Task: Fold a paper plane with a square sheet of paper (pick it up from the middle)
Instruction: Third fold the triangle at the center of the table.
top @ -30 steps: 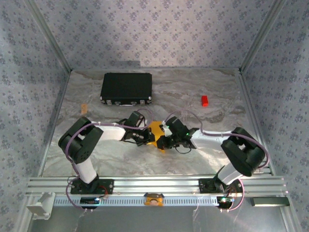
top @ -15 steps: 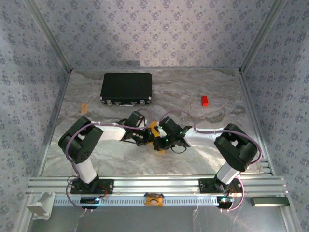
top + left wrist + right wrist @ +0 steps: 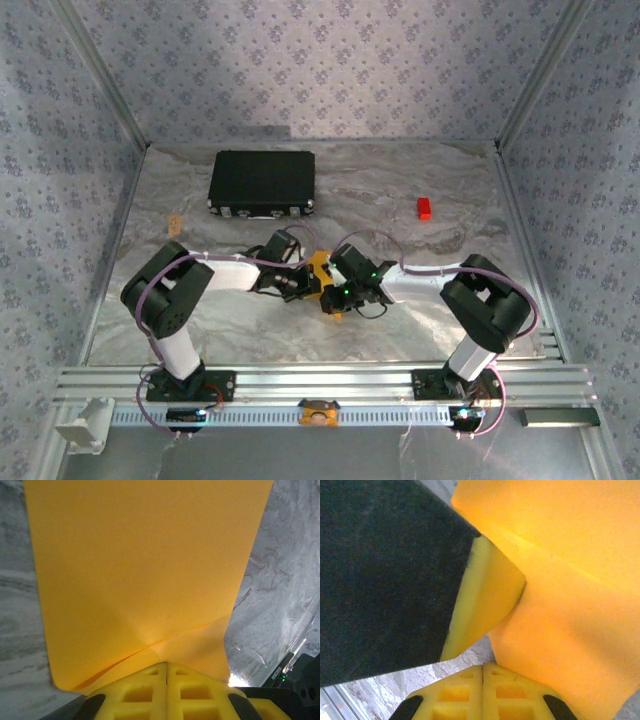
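Top external view, read from the left: the left arm (image 3: 230,272) reaches in from its base toward the middle of the table (image 3: 400,330), and the left gripper (image 3: 303,283) meets the right gripper (image 3: 335,293) there, with the square sheet of paper (image 3: 320,270) showing as a small orange patch squeezed between the two heads. The right arm (image 3: 485,305) folds in from the other side. From above, the jaws are too small and crowded to read. The left wrist view shows what that one does not: its yellow fingers (image 3: 145,695) are pressed together at the bottom edge with the paper's near edge pinched in the seam, the sheet fanning away broad and orange, and a shallow crease running up to the right from the tips. At its lower right corner sits a dark body with a green light. The right wrist view shows its own fingers (image 3: 455,700) closed tight too, the folded orange paper lying against the tips on the right; I cannot tell whether it is caught between them. A black mass and a yellow pad fill its left. The surface is grey-white marbled, with a black case (image 3: 262,182) at the back left and a small red block (image 3: 424,208) at the back right, both well apart from the paper. Floral wallpaper (image 3: 320,70) closes three sides, and an aluminium rail (image 3: 320,380) runs along the near edge.
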